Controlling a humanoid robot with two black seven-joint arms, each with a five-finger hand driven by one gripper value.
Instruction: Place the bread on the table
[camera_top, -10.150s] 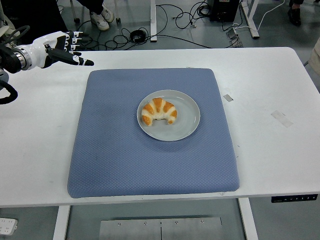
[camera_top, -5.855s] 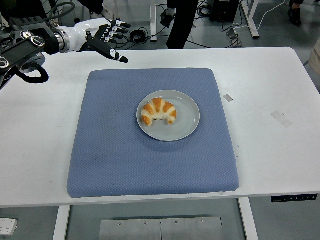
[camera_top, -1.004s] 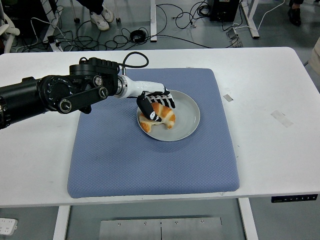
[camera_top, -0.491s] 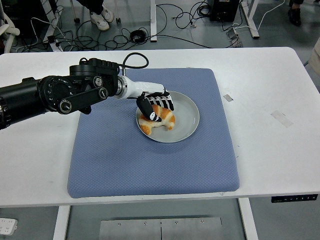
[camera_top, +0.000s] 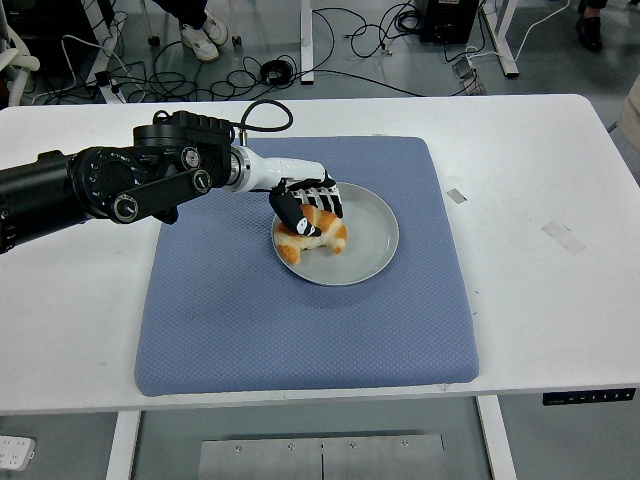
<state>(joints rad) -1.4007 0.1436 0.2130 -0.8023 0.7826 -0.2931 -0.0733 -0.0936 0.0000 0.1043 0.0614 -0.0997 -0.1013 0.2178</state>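
Gripping the bread (camera_top: 318, 232) from above, the left robot hand (camera_top: 305, 205) is curling its fingers (camera_top: 296, 227) around the roll's upper and left side while it is sitting on the plate (camera_top: 372, 233). The bread is lying on the left part of the plate, which is resting on the blue mat (camera_top: 300, 320) near the middle of the table (camera_top: 540, 300), somewhat closer to the far edge than the near one. The left arm is reaching in from the left edge and crossing the mat's far left corner. The right arm is not showing.

The grasp is looking shallow, with the fingers covering only part of the roll, so the bread could be slipping out or tearing as it is being lifted, since it is likely soft. A tight squeeze could be crushing it. The fingertips are sitting low over the plate's middle, so a sideways pull could be dragging or tipping the plate along with the bread. The mat is covering most of the middle, so the bread needs carrying well toward a table edge to be landing on bare table.
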